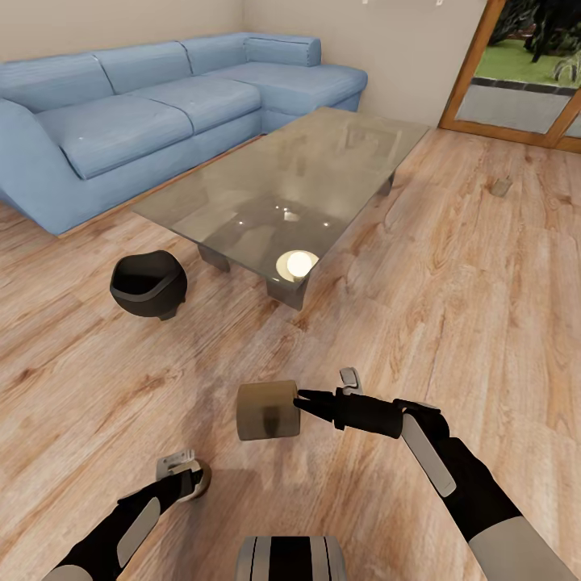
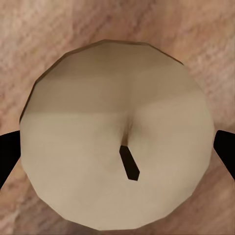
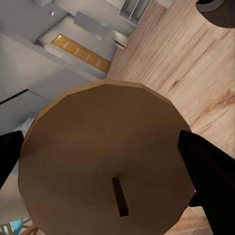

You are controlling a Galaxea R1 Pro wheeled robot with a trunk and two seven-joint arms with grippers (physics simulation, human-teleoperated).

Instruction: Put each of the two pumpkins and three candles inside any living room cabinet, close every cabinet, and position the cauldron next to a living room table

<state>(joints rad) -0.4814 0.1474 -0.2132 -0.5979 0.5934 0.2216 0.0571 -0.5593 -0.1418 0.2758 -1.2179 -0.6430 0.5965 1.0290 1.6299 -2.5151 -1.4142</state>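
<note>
Well, with a candle [image 1: 267,410] clamped in the right gripper [image 1: 300,401] and another [image 2: 117,132] in the left gripper [image 1: 190,478], both short of the glass coffee table [image 1: 339,153], I'd keep grips firm and steady towards a cabinet.

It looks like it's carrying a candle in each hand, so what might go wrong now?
1. The right tool pinches its candle by the end, held sideways above the floor; a slip would send it rolling.
2. The left tool carries its candle low, so it may scrape the boards.
3. The cauldron sits just ahead; a swinging arm might knock it.
</note>
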